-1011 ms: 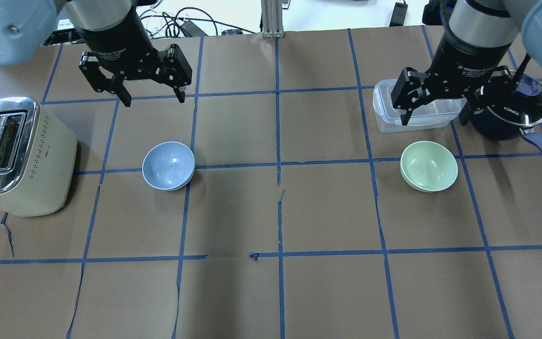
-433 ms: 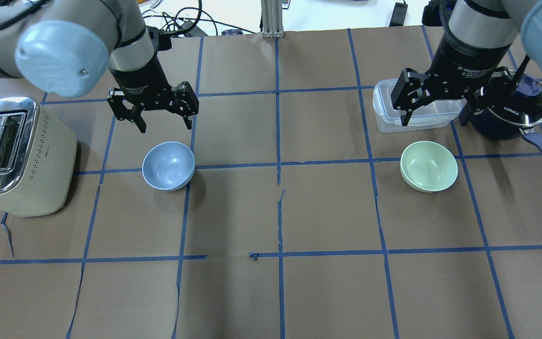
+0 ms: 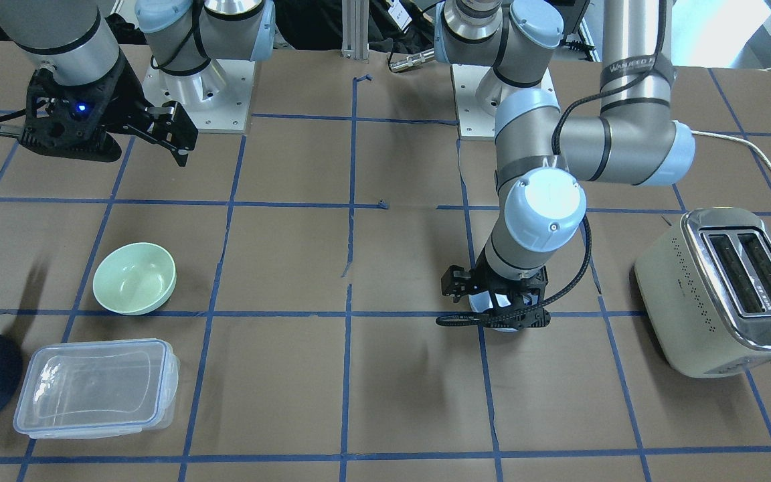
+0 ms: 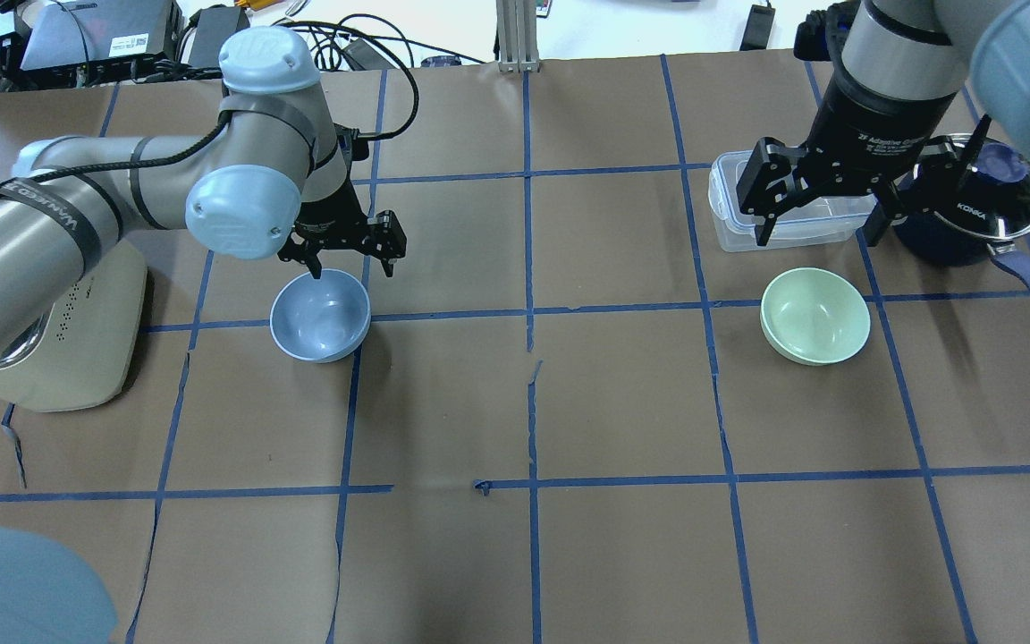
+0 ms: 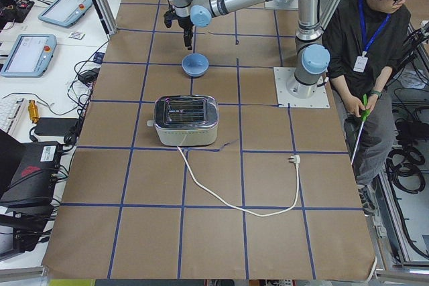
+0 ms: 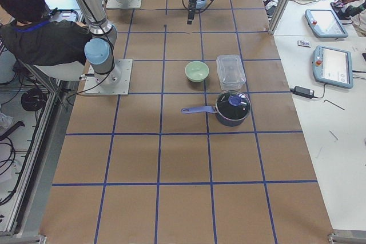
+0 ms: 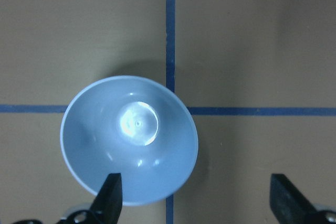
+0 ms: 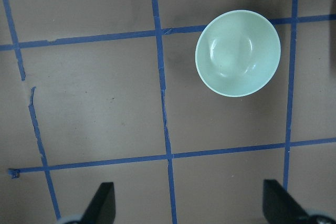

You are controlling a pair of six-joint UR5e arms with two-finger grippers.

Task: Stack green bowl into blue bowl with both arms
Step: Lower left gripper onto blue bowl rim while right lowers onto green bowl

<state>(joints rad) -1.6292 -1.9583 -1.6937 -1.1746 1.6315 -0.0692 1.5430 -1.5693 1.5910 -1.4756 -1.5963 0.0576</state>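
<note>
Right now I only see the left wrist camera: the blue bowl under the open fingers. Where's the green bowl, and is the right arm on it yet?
Observer: The green bowl sits by itself on the robot's right half of the table, far from the blue bowl.
Operator: And the right gripper?
Observer: The right gripper hangs open, high above the table, holding nothing and not touching the green bowl.
Operator: Anything near my arm?
Observer: A toaster stands to the robot's left of the blue bowl, apart from it.
</note>
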